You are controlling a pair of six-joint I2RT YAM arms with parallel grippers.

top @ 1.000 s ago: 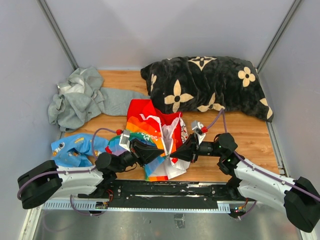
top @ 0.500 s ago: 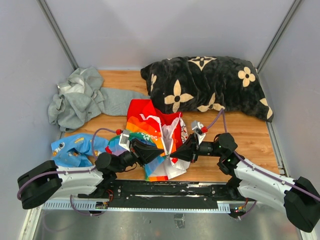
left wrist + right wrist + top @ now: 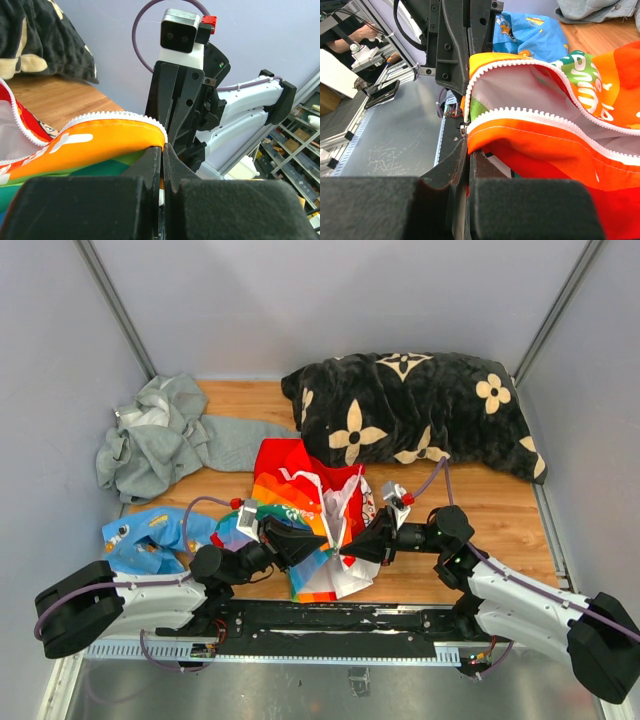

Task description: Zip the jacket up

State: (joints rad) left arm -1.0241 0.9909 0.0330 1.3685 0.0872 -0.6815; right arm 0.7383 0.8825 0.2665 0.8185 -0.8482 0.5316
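Observation:
The jacket (image 3: 300, 490), red with rainbow stripes and white lining, lies open on the wooden table near the front. My left gripper (image 3: 322, 547) is shut on its orange bottom hem corner (image 3: 125, 135) beside the white zipper teeth. My right gripper (image 3: 345, 553) is shut on the other bottom corner (image 3: 520, 145), also orange with white zipper teeth. The two grippers face each other tip to tip, almost touching. The zipper is open, with white lining (image 3: 530, 95) showing between the two rows of teeth.
A black pillow with cream flowers (image 3: 410, 410) lies at the back right. A grey hooded sweatshirt (image 3: 160, 440) lies at the back left. A small light-blue garment (image 3: 145, 538) lies at the front left by the left arm.

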